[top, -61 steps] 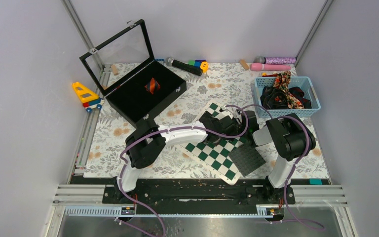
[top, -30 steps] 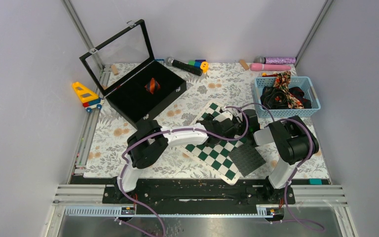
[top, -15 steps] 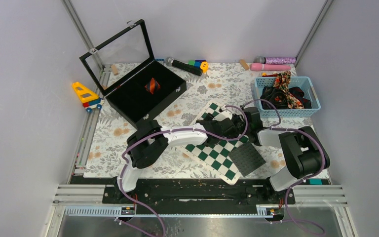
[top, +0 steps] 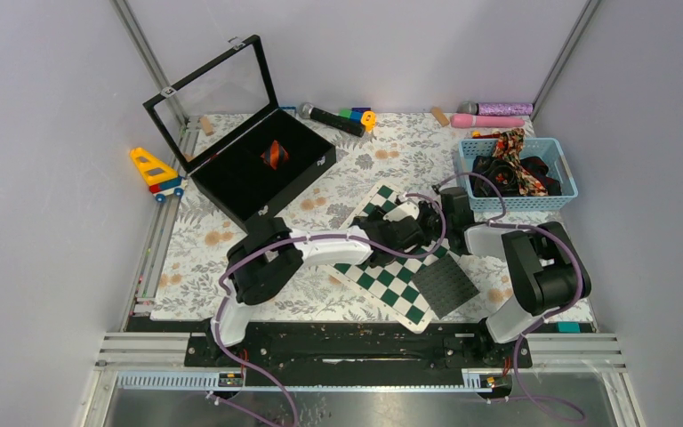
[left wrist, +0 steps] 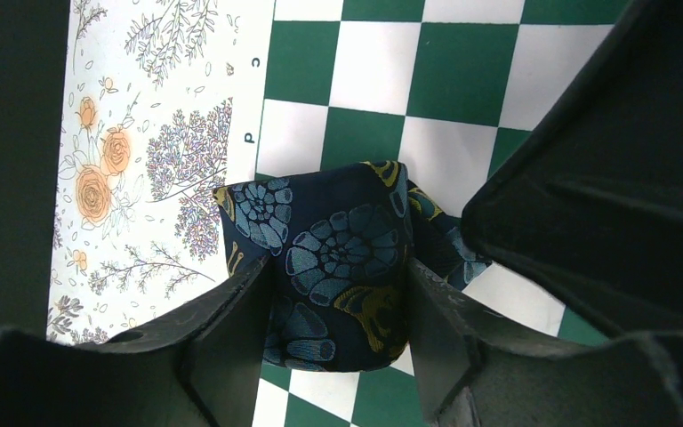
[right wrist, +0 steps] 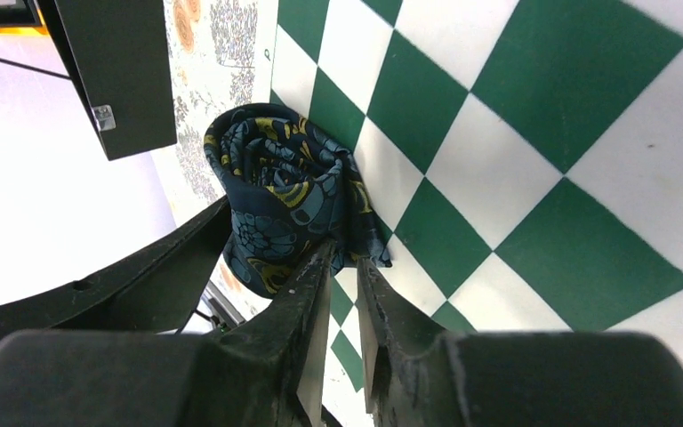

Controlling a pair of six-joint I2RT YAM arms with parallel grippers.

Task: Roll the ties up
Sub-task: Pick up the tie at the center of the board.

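At your far left a yellow toy truck [top: 154,172] sits off the bench [top: 197,242] cover. Next comes the open black box [top: 231,182], a striped tie [top: 273,153] rolled inside it, with a microphone [top: 331,117] behind. On the chequered board [top: 389,283], at its edge, the navy floral tie [left wrist: 329,222] sits rolled. Your left tool [left wrist: 338,277] clamps the roll across its sides. Your right tool [right wrist: 345,256] crowds in just beside it, fingers pressed almost together and empty by the roll's loose edge. A dark pad [top: 445,286] lies on the board's near corner. Far right, a blue basket [top: 558,189] holds more ties [top: 511,173].
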